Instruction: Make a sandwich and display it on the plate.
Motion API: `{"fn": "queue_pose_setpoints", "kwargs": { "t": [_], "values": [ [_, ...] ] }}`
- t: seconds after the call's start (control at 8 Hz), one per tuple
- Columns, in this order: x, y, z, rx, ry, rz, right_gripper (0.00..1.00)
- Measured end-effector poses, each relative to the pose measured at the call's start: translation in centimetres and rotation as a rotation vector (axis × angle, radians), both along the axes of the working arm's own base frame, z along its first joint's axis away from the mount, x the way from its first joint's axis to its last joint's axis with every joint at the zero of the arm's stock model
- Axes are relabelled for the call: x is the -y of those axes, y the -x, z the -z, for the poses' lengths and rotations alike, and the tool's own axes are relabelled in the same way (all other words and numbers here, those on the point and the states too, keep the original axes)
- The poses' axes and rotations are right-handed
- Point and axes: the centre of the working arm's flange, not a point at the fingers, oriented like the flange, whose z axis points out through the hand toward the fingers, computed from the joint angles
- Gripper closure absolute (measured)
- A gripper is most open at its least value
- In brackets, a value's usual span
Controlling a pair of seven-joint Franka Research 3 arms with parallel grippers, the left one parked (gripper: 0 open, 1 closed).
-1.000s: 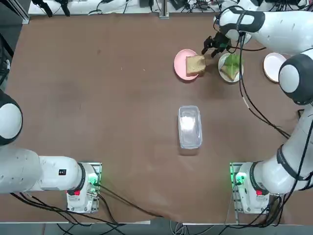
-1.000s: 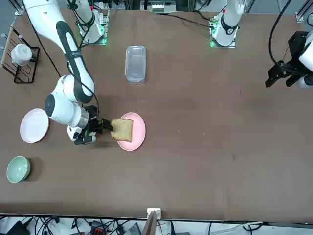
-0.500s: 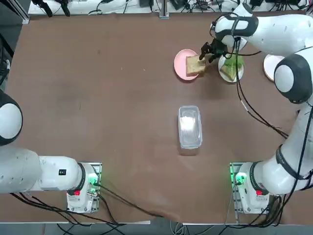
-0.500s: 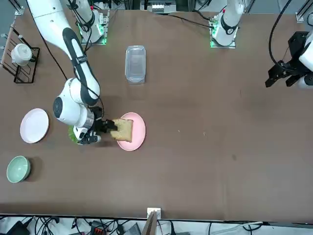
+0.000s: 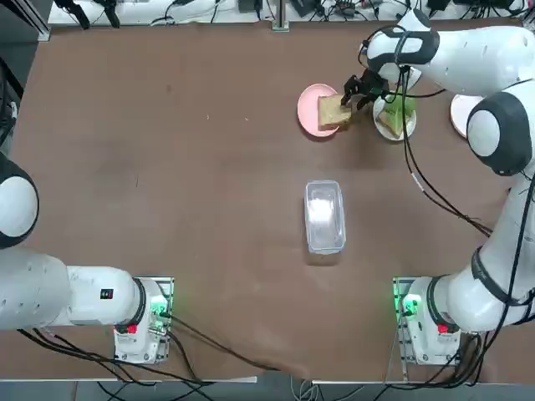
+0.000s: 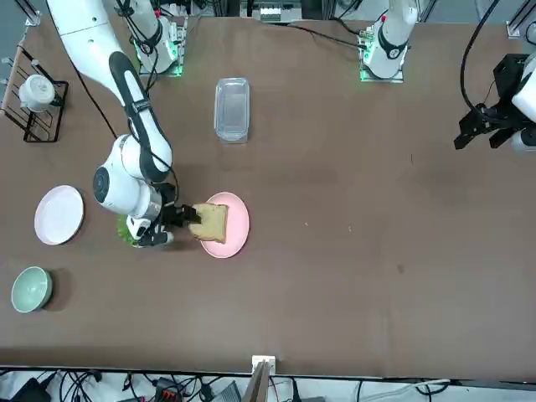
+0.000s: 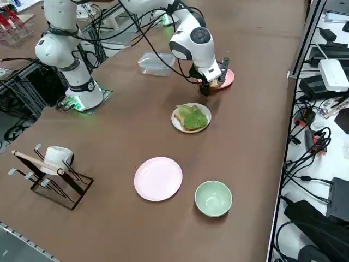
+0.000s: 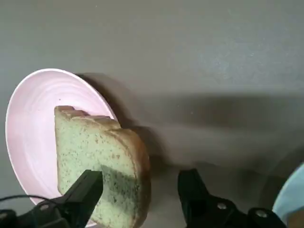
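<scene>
A tan bread slice point(image 5: 333, 109) lies on a pink plate point(image 5: 311, 109) and overhangs its rim toward the white plate point(image 5: 383, 104). The white plate point(image 7: 177, 121) holds another bread slice topped with a green lettuce leaf point(image 7: 192, 115). My right gripper point(image 5: 349, 93) is low between the two plates. In the right wrist view, the gripper point(image 8: 137, 190) is open, its fingers point(image 8: 81, 194) straddling the overhanging edge of the bread slice point(image 8: 95, 152). The arm hides most of the white plate in the front view.
A clear lidded container point(image 5: 324, 215) sits mid-table. At the table's right end there are a pale pink plate point(image 7: 158, 178), a green bowl point(image 7: 213, 198) and a mug on a rack point(image 7: 52, 164). My arm's cable hangs over the white plate.
My right gripper has moved down a little at the bread slice on the pink plate, and its fingers straddle the slice's edge. The bread and plates have not moved.
</scene>
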Motion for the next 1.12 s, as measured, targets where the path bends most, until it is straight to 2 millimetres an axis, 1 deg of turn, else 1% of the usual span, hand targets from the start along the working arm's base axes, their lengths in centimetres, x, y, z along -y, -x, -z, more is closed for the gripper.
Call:
{"fn": "queue_pose_setpoints", "kwargs": {
  "t": [0.12,0.25,0.75,0.88,1.0,1.12],
  "values": [
    [0.01,0.02,0.12,-0.002,-0.001,0.002,0.06],
    [0.01,0.05,0.32,-0.005,-0.001,0.003,0.19],
    [-0.26,0.07,0.44,-0.004,-0.008,0.01,0.31],
    [-0.38,0.08,0.42,-0.003,-0.008,0.009,0.37],
    [-0.46,0.06,0.36,-0.001,-0.009,0.009,0.57],
    [-0.47,0.03,0.33,-0.001,-0.01,0.009,0.63]
  ]
}}
